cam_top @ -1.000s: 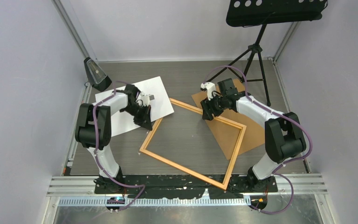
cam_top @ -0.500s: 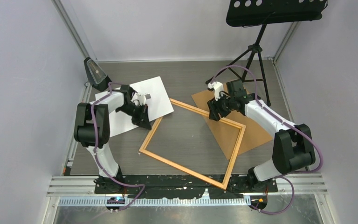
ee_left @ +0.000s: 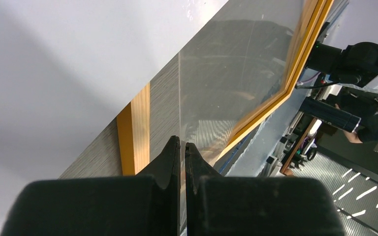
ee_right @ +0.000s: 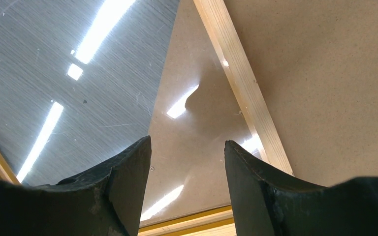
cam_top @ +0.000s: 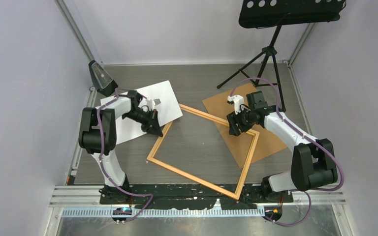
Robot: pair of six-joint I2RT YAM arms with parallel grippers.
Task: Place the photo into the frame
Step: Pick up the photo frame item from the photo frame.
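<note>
From above, I see the photo (cam_top: pixel 166 98) lying white side up at the far left of the surface (cam_top: pixel 197 83), outside the frame (cam_top: pixel 197 178). My left tool (cam_top: pixel 154 130) is at the frame's left rail. My right tool (cam_top: pixel 236 128) hangs over the far right rail, above the brown backing board (cam_top: pixel 270 140).

Only the wrist views show a glossy clear sheet (ee_right: pixel 128 73) inside the frame. The left wrist shows the photo's edge lapping over a rail and the fingers (ee_left: pixel 170 157) pressed together; whether they pinch anything thin I cannot tell. The right wrist shows its fingers (ee_right: pixel 133 167) spread.
</note>
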